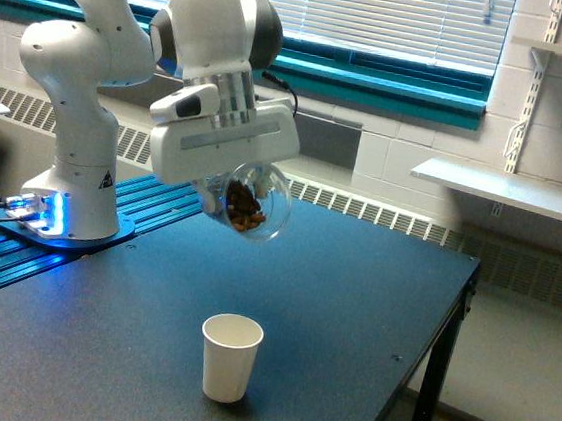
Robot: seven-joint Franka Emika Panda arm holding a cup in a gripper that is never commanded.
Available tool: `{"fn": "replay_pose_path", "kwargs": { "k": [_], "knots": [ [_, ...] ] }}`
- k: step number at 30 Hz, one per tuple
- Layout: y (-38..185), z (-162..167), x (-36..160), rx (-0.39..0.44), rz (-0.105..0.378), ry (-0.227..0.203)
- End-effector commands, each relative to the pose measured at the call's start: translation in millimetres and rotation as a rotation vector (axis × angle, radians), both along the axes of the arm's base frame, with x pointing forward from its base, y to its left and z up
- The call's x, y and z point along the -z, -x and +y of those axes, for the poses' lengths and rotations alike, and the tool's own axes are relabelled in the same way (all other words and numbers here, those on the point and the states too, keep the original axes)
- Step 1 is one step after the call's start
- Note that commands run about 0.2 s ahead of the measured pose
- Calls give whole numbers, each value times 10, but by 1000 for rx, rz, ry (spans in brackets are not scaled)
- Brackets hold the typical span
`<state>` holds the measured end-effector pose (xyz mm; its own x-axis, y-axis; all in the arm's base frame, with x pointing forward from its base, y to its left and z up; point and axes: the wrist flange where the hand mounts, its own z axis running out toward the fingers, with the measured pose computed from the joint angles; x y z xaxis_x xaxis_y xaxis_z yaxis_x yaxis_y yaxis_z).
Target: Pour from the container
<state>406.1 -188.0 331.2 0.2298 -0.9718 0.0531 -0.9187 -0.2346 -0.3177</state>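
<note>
The container (255, 201), a small clear rounded jar with brown nut-like pieces inside, hangs tilted in the air under the white arm's hand. My gripper (224, 197) is shut on the container, its fingers mostly hidden behind the jar and the hand's body. A white paper cup (229, 357) stands upright on the dark table (352, 298), below the jar and a little nearer the camera. The cup's inside looks empty. The jar is well above the cup's rim, not touching it.
The arm's white base (71, 199) stands on a blue ribbed platform (14, 263) at the exterior view's left. The table's right edge (456, 319) drops off to the floor. A white shelf (509, 189) is mounted on the wall at the right.
</note>
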Motion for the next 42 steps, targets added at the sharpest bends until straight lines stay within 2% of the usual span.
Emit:
{"fn": "replay_pose_path", "kwargs": {
  "k": [1,19,42],
  "knots": [
    [39,-42,130,1,9,-7],
    [4,-32,416,-2,47,-49],
    [-54,-78,655,-4,105,-71]
  ]
}}
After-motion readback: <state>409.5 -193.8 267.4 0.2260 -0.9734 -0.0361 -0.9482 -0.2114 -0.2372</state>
